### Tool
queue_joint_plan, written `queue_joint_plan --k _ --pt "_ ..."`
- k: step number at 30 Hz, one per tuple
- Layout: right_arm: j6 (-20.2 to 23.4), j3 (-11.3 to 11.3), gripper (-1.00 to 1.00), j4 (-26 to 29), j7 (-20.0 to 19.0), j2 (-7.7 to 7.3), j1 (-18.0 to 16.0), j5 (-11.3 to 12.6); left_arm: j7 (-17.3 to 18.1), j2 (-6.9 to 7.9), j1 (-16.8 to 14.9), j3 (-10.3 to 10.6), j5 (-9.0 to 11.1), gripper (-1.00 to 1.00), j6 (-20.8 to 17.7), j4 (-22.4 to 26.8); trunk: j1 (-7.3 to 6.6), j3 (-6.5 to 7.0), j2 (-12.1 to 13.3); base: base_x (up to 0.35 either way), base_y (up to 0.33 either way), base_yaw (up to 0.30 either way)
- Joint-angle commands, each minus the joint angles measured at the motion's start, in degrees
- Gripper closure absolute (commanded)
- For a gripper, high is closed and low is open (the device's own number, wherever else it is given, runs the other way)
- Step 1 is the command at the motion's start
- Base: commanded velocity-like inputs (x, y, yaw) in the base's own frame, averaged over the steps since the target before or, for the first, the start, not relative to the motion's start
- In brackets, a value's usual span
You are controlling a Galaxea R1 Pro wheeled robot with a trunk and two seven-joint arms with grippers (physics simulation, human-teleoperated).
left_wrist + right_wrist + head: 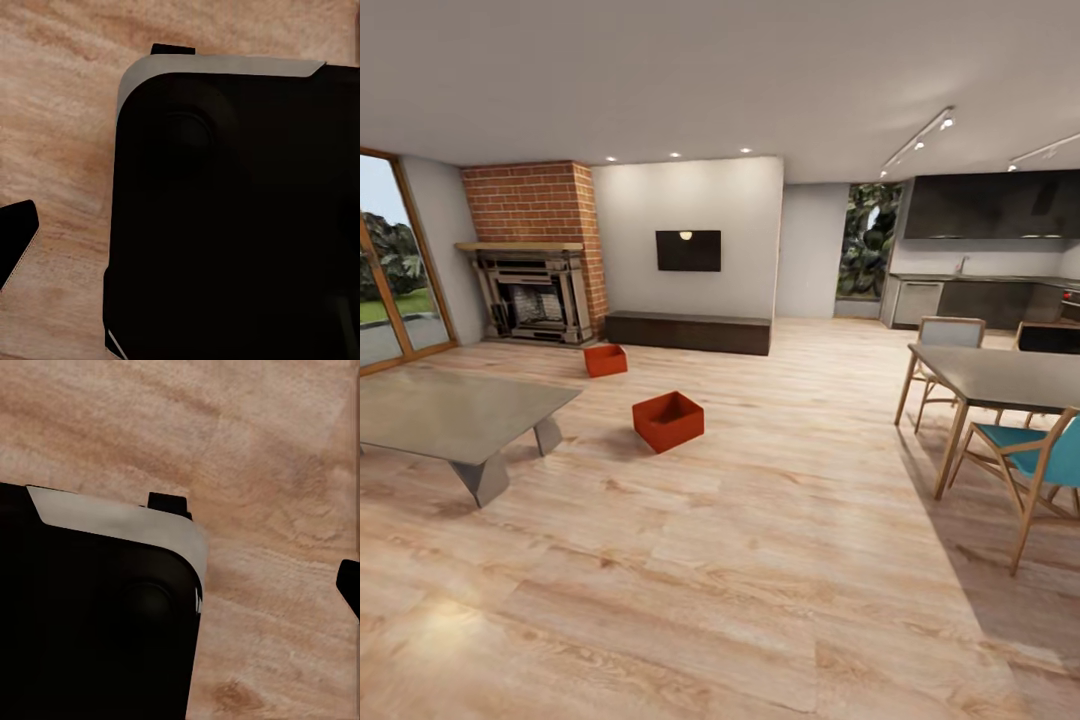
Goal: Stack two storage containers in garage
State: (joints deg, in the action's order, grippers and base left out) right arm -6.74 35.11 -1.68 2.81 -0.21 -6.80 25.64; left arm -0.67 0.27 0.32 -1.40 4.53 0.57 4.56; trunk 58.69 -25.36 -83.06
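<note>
1. Both storage containers sit on the living room's wood floor – the nearer container (668, 421) just beyond the low grey table (455, 415), the farther container (605, 360) beyond it, toward the fireplace (532, 295).
2. Nothing moved yet – pickup, carrying and stacking all remain.
3. Either pincer's state: I cannot tell; the wrist views are mostly dark housing.

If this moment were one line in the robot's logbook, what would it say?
place: living room | near container: on wood floor | far container: by fireplace | carrying: nothing seen

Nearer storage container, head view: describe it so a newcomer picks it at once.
Start at the brick fireplace, come forward across the wood-plank floor. Just past the low grey table's corner sits the nearer storage container, an open orange-red tub. It looks larger and more central than the farther container near the dark cabinet.
</note>
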Motion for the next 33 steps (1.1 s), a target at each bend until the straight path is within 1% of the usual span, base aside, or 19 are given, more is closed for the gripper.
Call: queue_joint_plan --k 1,13,21,33 --pt "-0.29 0.48 -1.00 -0.16 0.00 0.04 -0.06 0.46 -0.04 -0.01 0.03 -0.09 0.48 -1.00 0.05 0.10 0.03 -0.05 -0.02 0.324 0.000 0.000" --pt "-0.29 0.48 -1.00 -0.16 0.00 0.04 -0.06 0.46 0.05 -0.01 0.03 -0.02 0.37 -1.00 0.05 0.10 0.03 -0.05 -0.02 0.324 0.000 0.000" --pt "-0.29 0.48 -1.00 -0.16 0.00 0.00 -0.06 0.46 0.07 -0.01 0.03 0.22 -0.31 -1.00 0.13 0.10 0.03 -0.05 -0.02 0.324 0.000 0.000" --pt "-0.29 0.48 -1.00 -0.16 0.00 0.03 -0.06 0.46 0.14 -0.01 0.03 0.35 -0.47 -1.00 0.14 0.10 0.03 -0.05 -0.02 0.324 0.000 0.000"
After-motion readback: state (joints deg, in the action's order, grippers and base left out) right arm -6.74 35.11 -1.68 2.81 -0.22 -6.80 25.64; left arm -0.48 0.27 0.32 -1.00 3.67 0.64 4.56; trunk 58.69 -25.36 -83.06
